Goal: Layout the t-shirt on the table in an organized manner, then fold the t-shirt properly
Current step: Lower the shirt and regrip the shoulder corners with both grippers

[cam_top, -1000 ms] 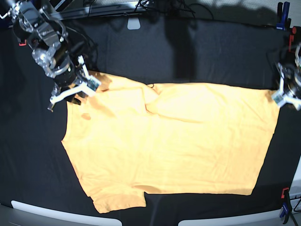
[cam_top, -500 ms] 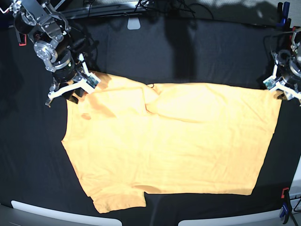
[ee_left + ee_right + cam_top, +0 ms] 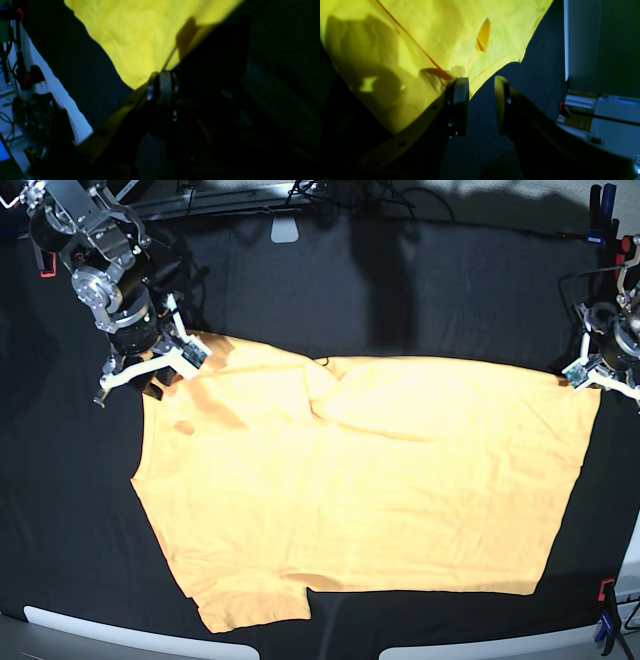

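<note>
1. The t-shirt lies spread almost flat across the middle of the black-clothed worktop, hem toward the side of the left claw and collar end toward the side of the right claw. The laying-out stage looks largely done.
2. Some tidying seems left: a diagonal crease runs near the upper middle of the cloth, and the sleeve at the near edge sits slightly rumpled.
3. The left claw is closed tight on the far hem corner of the shirt; the wrist view shows the yellow fabric fanning out from between the pinched pads.
4. The right claw stands partly open and holds nothing: one pad rests at the shirt's edge, the other over bare black cloth.
5. The far side, with its sleeve, is already folded in; the rest of the folding part of the task remains.
</note>
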### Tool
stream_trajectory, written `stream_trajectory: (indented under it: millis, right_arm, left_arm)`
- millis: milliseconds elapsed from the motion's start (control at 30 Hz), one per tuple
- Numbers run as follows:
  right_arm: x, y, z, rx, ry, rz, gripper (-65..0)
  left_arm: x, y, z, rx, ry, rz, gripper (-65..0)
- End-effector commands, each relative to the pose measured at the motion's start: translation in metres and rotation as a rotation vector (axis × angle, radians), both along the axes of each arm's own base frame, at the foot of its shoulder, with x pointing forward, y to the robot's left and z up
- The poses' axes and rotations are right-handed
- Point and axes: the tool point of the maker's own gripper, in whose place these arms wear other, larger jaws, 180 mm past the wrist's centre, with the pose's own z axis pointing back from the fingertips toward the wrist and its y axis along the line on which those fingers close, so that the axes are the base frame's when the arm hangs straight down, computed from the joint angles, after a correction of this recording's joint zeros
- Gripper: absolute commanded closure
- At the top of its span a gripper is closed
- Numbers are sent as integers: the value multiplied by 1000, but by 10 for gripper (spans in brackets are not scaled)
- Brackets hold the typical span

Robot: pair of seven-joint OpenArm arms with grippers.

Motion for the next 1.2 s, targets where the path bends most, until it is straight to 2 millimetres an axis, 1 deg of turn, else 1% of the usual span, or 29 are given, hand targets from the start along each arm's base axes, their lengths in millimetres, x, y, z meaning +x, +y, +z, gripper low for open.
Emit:
stream_trajectory:
  millis: [0,100,200,400,467,533,567,600,667,700,733,867,1100,1167]
  right_arm:
    - [8,-4,15,-9,-51,-5,-171]
    - [7,-6,16,-18,-44,-24,-171]
    - [3,-3,15,-34,-11,-4,-171]
    - [-14,6,-2,-68,152,72,-171]
    - [-18,1,-5,-97,181,59,-171]
    - [-27,-7,-11,-134,248,39,-172]
    - [-33,-8,-16,-139,293,37,-185]
    - [-41,-8,-21,-138,343,42,-213]
    - [-56,-4,-32,-123,433,62,-286]
    - [-59,-2,-34,-112,444,71,-317]
    - [-61,0,-36,-103,447,77,-334]
    - [-57,2,-36,-103,423,103,-335]
    - [-45,-13,-46,-161,358,129,-333]
    - [-38,-20,-44,-178,315,108,-306]
  left_arm:
    - [8,11,12,31,-25,0,0]
    - [8,10,13,28,-27,-3,0]
    - [8,9,13,26,-29,-9,0]
    - [9,9,13,24,-31,-11,0]
    - [9,9,13,25,-30,-11,0]
    - [9,9,13,24,-30,-10,0]
    - [8,9,13,24,-30,-10,0]
    - [9,9,13,25,-30,-10,0]
    - [9,9,13,24,-30,-10,0]
    - [9,9,13,24,-30,-10,0]
    - [8,9,13,24,-30,-10,0]
    - [9,9,13,24,-30,-10,0]
    - [8,9,13,25,-30,-10,0]
    - [8,9,13,27,-29,-8,0]
